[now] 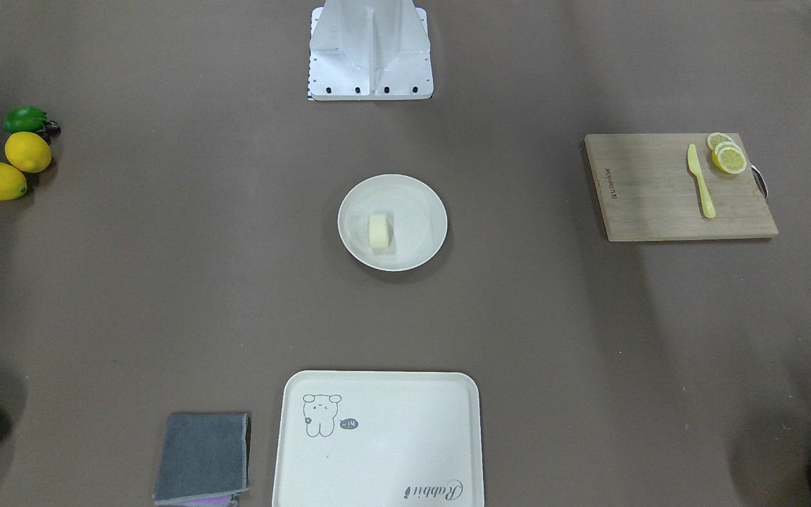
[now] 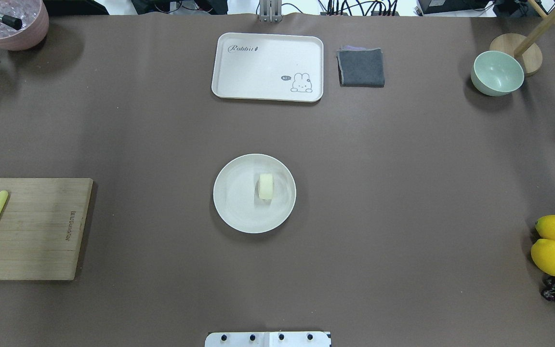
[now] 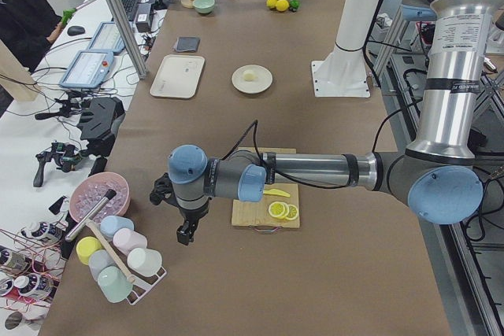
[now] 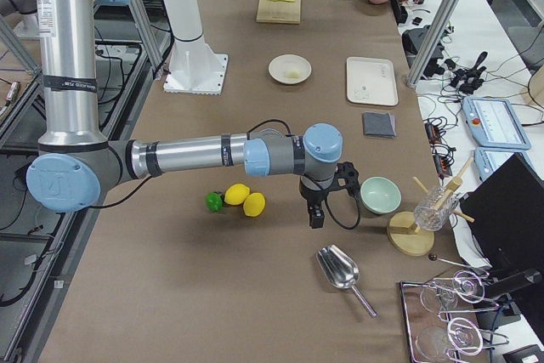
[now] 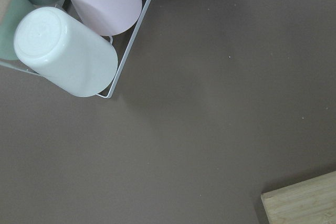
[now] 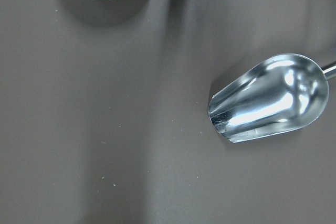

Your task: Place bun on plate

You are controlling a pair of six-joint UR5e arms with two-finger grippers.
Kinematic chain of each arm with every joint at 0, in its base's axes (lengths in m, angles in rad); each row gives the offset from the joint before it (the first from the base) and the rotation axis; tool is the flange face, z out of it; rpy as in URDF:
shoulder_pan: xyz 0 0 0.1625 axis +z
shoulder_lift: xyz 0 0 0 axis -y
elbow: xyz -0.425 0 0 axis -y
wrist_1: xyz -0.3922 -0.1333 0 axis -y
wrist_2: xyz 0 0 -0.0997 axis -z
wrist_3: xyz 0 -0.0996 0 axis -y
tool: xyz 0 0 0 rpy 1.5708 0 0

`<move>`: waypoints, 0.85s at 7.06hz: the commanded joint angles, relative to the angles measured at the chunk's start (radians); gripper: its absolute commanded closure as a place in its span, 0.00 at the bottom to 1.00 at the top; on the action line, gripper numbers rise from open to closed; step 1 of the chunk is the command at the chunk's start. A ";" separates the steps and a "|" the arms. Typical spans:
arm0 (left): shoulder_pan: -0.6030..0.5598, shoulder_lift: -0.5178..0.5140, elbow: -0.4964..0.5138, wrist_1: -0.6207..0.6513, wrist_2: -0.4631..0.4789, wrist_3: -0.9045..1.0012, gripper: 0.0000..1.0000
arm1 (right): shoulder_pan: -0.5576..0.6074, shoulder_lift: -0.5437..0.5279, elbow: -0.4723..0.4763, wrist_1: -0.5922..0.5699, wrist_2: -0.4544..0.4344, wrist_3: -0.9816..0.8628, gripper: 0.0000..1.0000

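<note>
Bun on plate | far from left fingers, right fingers | openness of both: cannot tell

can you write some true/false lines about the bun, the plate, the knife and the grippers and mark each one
1. The bun lies on the plate. True.
2. The yellow knife lies on the tray. False: it lies on the cutting board.
3. The lemon slices sit on the cutting board, beside the knife. True.
4. The grey cloth lies on the plate. False: it lies on the table beside the tray.
5. A gripper holds the bun. False: the left gripper hangs by the cup rack and the right gripper by the green bowl, both far from the plate.
</note>
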 commanded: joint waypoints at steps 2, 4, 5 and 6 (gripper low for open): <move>0.002 -0.007 0.001 -0.001 0.001 0.000 0.02 | 0.000 0.013 -0.018 -0.001 -0.004 0.000 0.00; 0.003 -0.012 0.004 -0.002 0.001 -0.002 0.02 | -0.002 0.039 -0.046 -0.001 -0.004 0.000 0.00; 0.006 -0.013 0.008 -0.001 0.001 -0.002 0.02 | -0.002 0.041 -0.046 -0.001 -0.003 0.000 0.00; 0.011 -0.013 0.006 -0.001 0.001 -0.002 0.02 | -0.002 0.041 -0.040 -0.001 0.008 0.002 0.00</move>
